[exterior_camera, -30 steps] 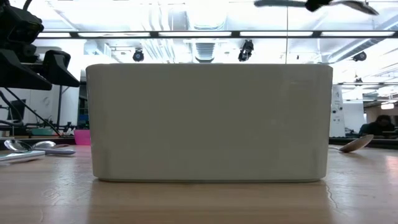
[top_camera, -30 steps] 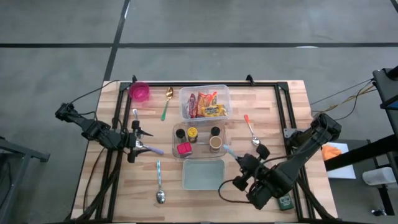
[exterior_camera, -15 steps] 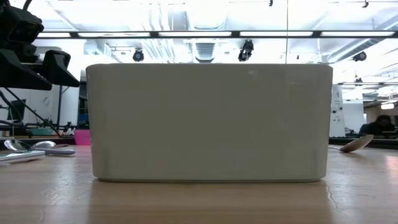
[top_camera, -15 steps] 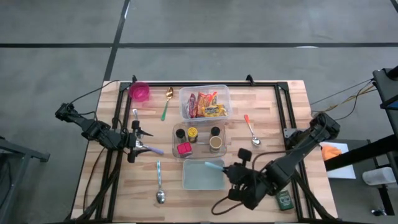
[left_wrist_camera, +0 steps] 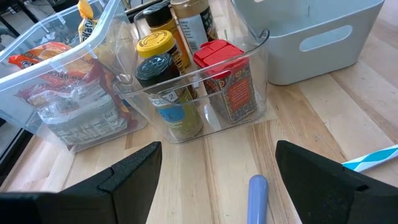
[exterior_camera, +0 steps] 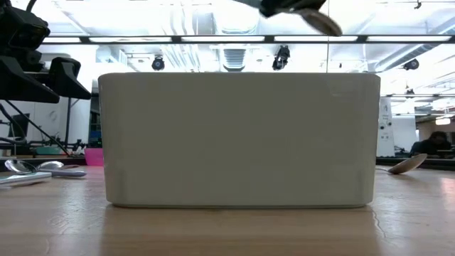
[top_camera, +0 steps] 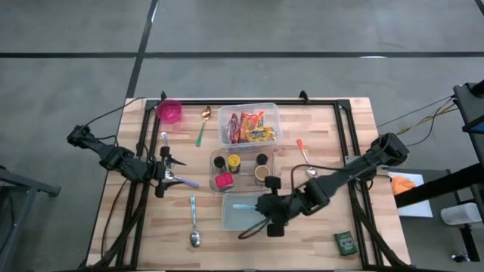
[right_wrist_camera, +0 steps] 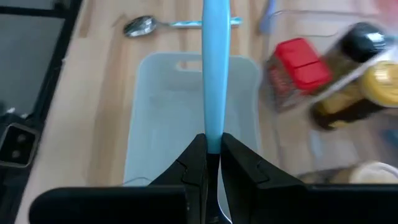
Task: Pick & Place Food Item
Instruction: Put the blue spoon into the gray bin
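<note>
1. While the left gripper [top_camera: 168, 172] just sits over the left side of the table [top_camera: 325, 128] with its fingers spread apart and nothing between them, a pink cup [top_camera: 169, 112] stands at the far left corner; can't tell if anything's in it.
2. Next over, a green-handled spoon [top_camera: 202, 126] lies beside the cup, and a spoon with a light blue handle [top_camera: 193, 224] lies nearer the front edge, left of the bin.
3. Middle of the table, at the back: a clear tub [top_camera: 249, 124] packed with snack packets [top_camera: 252, 127] in red, orange and yellow.
4. Right in front of that, a clear tray [top_camera: 242, 170] holds spice jars: a red-capped one [top_camera: 224, 180], a yellow-lidded one [top_camera: 234, 161], plus a couple of dark-lidded ones.
5. In front of the tray is the pale grey bin [top_camera: 234, 221]. The right gripper [top_camera: 257, 206] is over it, clamped shut on a blue-handled spoon [right_wrist_camera: 215, 68] that sticks out above the bin's inside.
6. Further right, an orange-handled spoon [top_camera: 305, 158] lies on the wood, and a small green packet [top_camera: 346, 241] is near the front right corner.
7. Surface is pale wood planks with black rails. The low view is mostly the bin's wall, with ceiling lights and a workshop space behind.
</note>
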### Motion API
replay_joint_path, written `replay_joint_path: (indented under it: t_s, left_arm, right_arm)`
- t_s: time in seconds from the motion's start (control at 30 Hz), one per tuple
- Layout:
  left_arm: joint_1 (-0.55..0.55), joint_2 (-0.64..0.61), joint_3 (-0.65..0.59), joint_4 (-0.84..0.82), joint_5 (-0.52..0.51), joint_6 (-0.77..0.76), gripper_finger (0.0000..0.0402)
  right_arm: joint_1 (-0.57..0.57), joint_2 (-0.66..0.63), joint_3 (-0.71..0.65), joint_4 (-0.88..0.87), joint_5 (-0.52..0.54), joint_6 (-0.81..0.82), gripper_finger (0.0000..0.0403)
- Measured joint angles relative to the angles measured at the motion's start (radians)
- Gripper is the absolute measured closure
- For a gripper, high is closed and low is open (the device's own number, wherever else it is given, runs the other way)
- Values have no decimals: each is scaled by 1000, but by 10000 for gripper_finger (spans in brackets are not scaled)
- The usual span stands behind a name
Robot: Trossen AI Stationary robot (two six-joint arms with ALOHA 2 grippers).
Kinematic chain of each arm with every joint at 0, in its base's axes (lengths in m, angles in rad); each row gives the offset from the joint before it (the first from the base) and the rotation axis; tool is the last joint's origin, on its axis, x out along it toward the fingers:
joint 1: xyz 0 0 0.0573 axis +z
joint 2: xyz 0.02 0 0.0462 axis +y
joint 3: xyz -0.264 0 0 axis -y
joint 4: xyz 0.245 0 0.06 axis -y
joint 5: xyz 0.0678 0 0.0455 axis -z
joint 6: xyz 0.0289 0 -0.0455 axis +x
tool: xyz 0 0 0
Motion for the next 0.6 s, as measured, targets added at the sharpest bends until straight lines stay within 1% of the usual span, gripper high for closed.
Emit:
replay_joint_path:
  t_s: [0.1, 0.33, 0.47, 0.6]
  left_arm:
    - [0, 0, 0, 0, 0, 0, 85]
    - [0, 0, 0, 0, 0, 0, 85]
    - [0, 0, 0, 0, 0, 0, 85]
    - [0, 0, 0, 0, 0, 0, 85]
  right_arm:
    - [-28, 0, -43, 52, -72, -31, 375]
    - [-79, 2, -154, 208, -165, -32, 375]
    - [-95, 4, -221, 311, -176, -31, 375]
    - [-102, 6, -283, 373, -188, -21, 375]
